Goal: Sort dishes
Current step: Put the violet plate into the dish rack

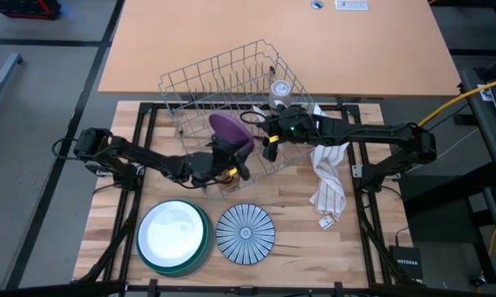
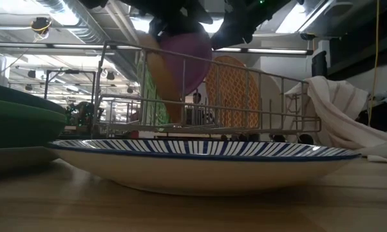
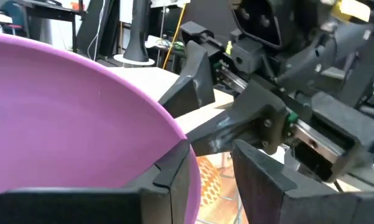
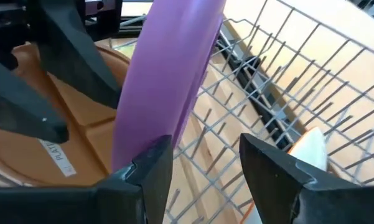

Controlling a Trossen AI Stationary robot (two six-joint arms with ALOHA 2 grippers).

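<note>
— Starting at your left: what's your left hand doing?

— Pinching the purple plate's rim, holding it on edge above the wire rack, presumably to lower it in.

— And your right hand?

— Spread, fingers beside that plate's edge, not gripping.

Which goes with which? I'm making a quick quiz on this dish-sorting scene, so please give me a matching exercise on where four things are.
Things:
1. purple plate
2. striped plate
3. white plate
4. white cloth

Places:
A. flat on the table, beside the stacked plates
B. draped at the rack's right side
C. held on edge over the rack
D. on top of a green plate

Pairs: 1-C, 2-A, 3-D, 4-B
</note>
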